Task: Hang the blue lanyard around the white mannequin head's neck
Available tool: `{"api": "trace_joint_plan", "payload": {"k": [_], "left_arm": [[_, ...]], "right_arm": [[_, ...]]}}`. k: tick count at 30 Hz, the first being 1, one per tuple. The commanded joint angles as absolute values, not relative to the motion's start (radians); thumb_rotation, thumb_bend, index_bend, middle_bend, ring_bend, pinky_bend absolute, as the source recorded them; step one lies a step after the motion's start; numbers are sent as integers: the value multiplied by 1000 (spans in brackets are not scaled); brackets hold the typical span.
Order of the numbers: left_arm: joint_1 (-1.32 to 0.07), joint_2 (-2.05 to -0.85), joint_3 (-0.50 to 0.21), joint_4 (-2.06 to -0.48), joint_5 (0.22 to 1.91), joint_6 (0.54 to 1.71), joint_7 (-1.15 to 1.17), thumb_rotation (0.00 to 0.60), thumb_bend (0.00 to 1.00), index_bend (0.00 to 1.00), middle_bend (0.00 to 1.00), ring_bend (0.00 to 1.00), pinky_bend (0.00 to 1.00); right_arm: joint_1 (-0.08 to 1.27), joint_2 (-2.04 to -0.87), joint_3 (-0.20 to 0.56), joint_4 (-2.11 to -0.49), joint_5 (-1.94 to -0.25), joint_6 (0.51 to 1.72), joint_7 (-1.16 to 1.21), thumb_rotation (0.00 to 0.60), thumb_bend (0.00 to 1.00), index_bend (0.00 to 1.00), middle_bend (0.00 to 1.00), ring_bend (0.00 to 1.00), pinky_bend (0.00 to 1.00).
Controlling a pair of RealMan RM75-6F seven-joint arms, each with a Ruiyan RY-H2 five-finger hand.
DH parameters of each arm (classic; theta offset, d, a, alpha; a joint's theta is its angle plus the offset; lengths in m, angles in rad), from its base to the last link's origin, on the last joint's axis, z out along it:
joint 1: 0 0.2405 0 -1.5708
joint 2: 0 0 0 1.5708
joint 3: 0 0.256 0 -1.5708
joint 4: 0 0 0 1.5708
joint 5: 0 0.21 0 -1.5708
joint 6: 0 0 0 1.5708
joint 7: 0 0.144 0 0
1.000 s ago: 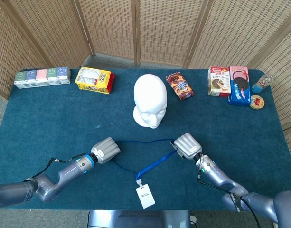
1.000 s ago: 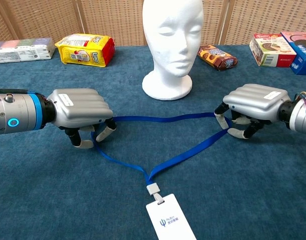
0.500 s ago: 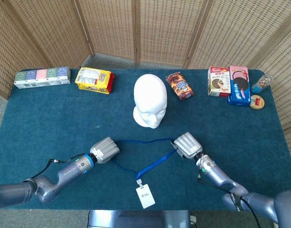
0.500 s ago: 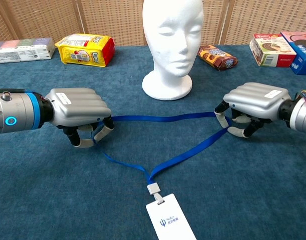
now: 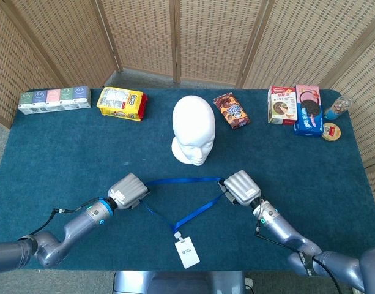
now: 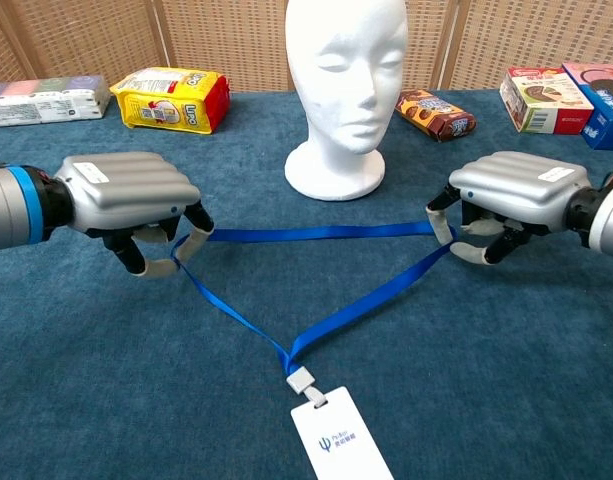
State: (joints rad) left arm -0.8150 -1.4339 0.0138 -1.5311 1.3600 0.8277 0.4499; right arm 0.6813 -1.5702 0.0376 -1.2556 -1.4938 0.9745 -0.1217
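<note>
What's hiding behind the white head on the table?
Behind the white mannequin head the head view shows only bare blue tablecloth, then the wicker screen. The brown snack packet sits off to one side. The patch right at its back is covered.

one mannequin head (image 5: pixel 193 130), one lanyard (image 6: pixel 316 232), two hands (image 6: pixel 126 191).

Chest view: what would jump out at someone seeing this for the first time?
A blue lanyard is stretched taut into a triangle between the left hand and the right hand, its white badge lying nearest the camera. Behind it, at the table's middle, stands the white mannequin head.
</note>
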Motion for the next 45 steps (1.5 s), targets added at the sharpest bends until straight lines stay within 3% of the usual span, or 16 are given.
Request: {"api": "trace_joint_plan", "payload": {"k": [1, 17, 34, 45], "left_arm": [[-801, -1413, 11, -1550, 1377, 855, 425, 576, 427, 622, 996, 962, 904], [-776, -1287, -42, -1697, 1415, 952, 366, 578, 431, 625, 1000, 965, 907], [-759, -1110, -143, -1898, 1400, 1036, 323, 576, 433, 625, 1000, 965, 907], [-769, -1024, -209, -1973, 1371, 1054, 323, 575, 436, 625, 1000, 965, 907]], "right_arm": [[673, -1551, 46, -1288, -1499, 998, -110, 600, 515, 717, 1000, 1000, 1000], [648, -1401, 94, -1531, -1506, 1087, -109, 600, 517, 722, 1000, 1000, 1000], [633, -1189, 193, -1807, -1489, 1156, -41, 600, 517, 735, 1000, 1000, 1000], [640, -1103, 254, -1887, -1457, 1162, 6, 600, 517, 740, 1000, 1000, 1000]]}}
